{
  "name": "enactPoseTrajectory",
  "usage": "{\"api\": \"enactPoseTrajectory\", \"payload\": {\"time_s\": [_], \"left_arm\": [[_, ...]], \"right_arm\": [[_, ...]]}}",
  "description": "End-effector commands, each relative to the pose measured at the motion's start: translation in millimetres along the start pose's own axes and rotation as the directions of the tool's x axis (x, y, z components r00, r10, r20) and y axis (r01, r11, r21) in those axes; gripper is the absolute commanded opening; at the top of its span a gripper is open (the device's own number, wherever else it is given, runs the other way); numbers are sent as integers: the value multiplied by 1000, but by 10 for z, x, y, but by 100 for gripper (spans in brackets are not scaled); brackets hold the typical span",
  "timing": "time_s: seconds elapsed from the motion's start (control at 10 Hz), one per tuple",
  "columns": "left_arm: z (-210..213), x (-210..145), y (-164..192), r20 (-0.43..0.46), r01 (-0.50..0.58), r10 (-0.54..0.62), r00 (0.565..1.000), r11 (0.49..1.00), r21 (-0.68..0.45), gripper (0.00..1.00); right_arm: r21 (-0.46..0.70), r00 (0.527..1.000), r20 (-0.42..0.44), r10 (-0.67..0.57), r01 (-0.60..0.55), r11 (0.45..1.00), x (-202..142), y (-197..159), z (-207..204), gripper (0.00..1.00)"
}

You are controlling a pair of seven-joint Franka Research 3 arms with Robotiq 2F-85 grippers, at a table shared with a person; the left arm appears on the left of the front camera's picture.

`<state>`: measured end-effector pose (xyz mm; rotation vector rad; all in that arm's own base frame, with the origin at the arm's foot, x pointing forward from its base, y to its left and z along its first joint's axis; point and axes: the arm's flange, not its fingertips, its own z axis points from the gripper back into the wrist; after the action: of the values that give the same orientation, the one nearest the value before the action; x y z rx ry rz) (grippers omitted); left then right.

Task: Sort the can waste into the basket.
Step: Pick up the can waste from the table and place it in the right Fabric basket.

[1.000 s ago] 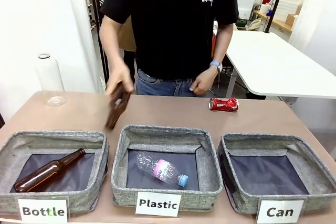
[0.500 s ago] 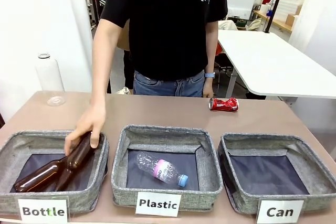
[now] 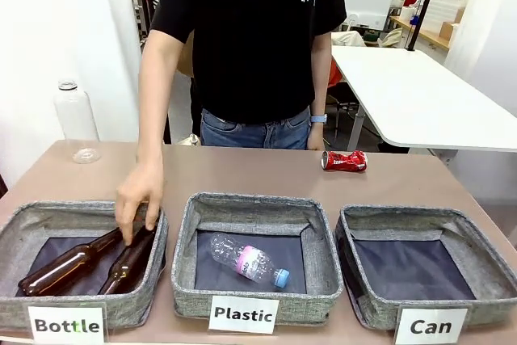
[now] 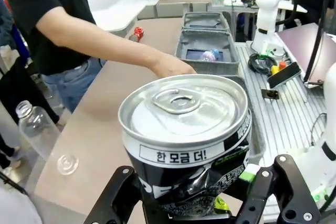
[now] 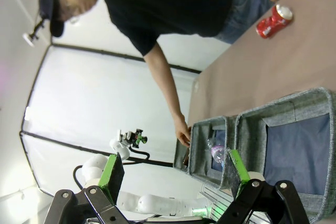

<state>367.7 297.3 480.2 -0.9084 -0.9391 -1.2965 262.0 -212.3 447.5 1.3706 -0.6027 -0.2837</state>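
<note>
Between the fingers of my left gripper (image 4: 193,195) sits the black-and-silver can (image 4: 184,116), pinched by its crumpled lower body with the pull-tab lid turned back toward the wrist camera. The jaws are clamped on it from both sides, a grip low on the dented wall that I judge firm enough for carrying. Just beyond the can, the person's hand (image 3: 139,195) reaches across my line and rests on the two brown bottles (image 3: 60,271) in the Bottle basket (image 3: 24,220), which is probably why I hold the can back rather than travel over that arm. Farther along the row from this gripper comes the Plastic basket (image 3: 187,240) with a clear plastic bottle (image 3: 246,262) lying in it. Farthest of all is the Can basket (image 3: 489,256), its dark lining bare, so this can is well apart from where it belongs. My right gripper (image 5: 173,177) hangs with its jaws spread wide and nothing between them, and the Can basket lies just ahead of its fingertips. Beyond that basket, well apart from either gripper, the red can (image 3: 344,161) lies on its side on the table (image 3: 242,171), near the person's edge. The free right gripper looks better placed to fetch it.
</note>
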Motion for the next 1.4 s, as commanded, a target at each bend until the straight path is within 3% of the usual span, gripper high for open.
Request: {"api": "enactPoseTrajectory", "payload": {"time_s": [0.0, 0.3, 0.4, 0.6, 0.8, 1.0, 1.1, 1.3], "left_arm": [[-224, 162, -68, -17, -26, 26, 1000, 999, 39, 0], [-709, 341, 132, 49, -159, 157, 986, 986, 52, 0], [-1006, 420, 180, 48, -177, 178, 983, 984, -20, 0], [-1721, 551, 124, -34, -248, 247, 969, 968, -32, 0], [-2179, 749, 142, -77, -266, 256, 964, 947, -181, 0], [-2647, 1055, 252, -104, -212, 187, 977, 915, -343, 0], [-2922, 1167, 296, -95, -162, 137, 986, 920, -357, 0], [-3406, 1332, 316, -130, -189, 148, 980, 891, -412, 0]], "right_arm": [[21, 1000, 14, 26, -26, 999, 19, 3, -5, 100], [21, 1000, 14, 26, -26, 999, 19, 3, -5, 100], [21, 1000, 14, 26, -26, 999, 19, 3, -5, 100], [21, 1000, 14, 26, -26, 999, 19, 3, -5, 100], [21, 1000, 14, 26, -26, 999, 19, 3, -5, 100], [21, 1000, 14, 26, -26, 999, 19, 3, -5, 100], [21, 1000, 14, 26, -26, 999, 19, 3, -5, 100], [21, 1000, 14, 26, -26, 999, 19, 3, -5, 100]]}}
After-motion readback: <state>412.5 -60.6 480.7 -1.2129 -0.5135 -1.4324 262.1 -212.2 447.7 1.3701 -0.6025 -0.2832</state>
